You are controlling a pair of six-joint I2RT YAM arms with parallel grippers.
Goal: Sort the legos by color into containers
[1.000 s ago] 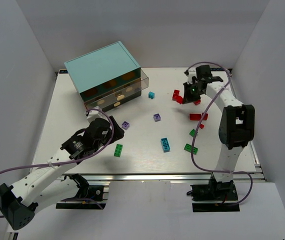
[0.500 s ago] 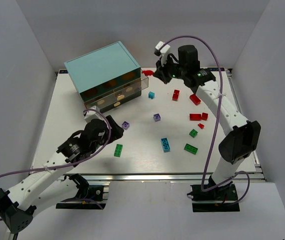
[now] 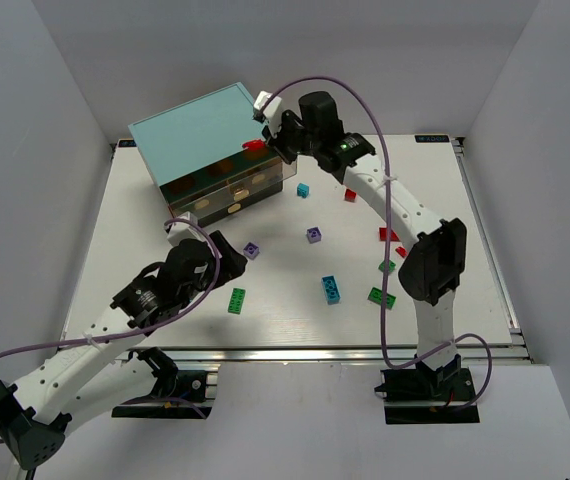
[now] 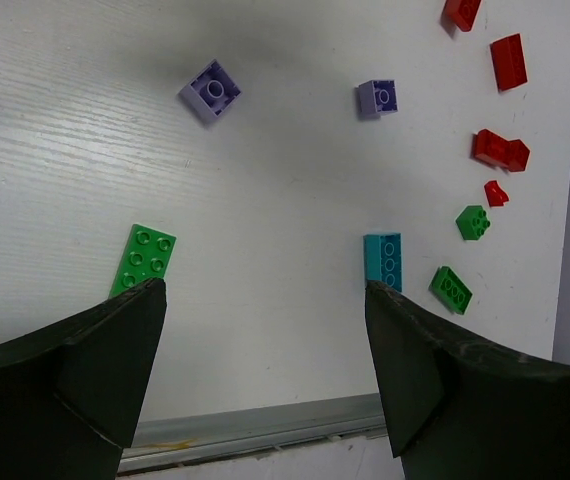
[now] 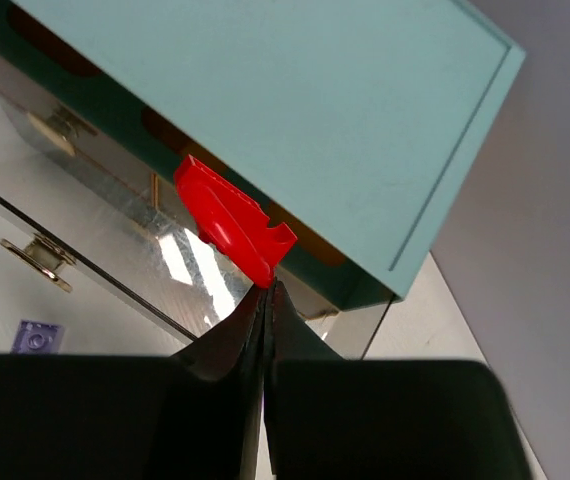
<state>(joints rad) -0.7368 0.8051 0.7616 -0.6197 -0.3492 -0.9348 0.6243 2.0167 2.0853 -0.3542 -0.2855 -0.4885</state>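
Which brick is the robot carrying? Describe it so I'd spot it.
Find the light-teal cabinet at the table's far left. Over its right edge hangs the right claw, pinching a red brick. Unlike the other red bricks, it is airborne.

Right arm (image 3: 397, 203) stretched forward-left, jaws pinched shut (tips meeting), left arm (image 3: 87, 345) low, jaws wide apart.
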